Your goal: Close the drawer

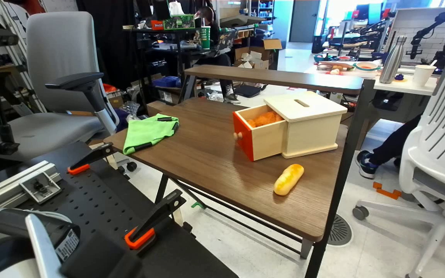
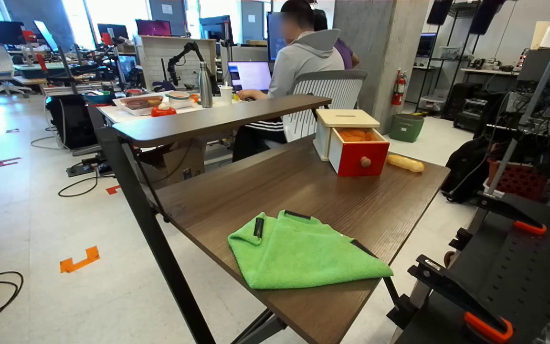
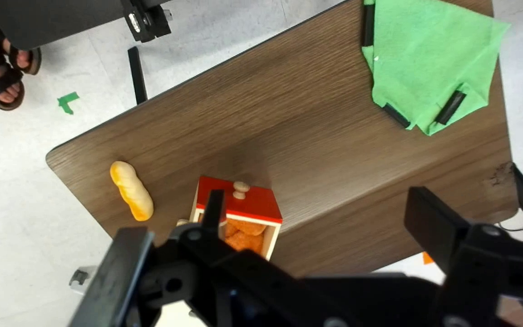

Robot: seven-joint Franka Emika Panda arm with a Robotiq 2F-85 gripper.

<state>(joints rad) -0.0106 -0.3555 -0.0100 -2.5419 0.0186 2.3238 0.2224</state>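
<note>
Table [image 1: 203,154] fills the middle of an exterior view, a green cloth [image 1: 149,131] lying at its left end. Right of centre stands a pale wooden box [image 1: 313,133]. Low in the wrist view I see the gripper [image 3: 318,211], fingers wide apart. The orange-fronted drawer [image 1: 262,141] juts open leftward from the box; a yellow oblong [image 1: 289,179] lies lower in frame.
</note>
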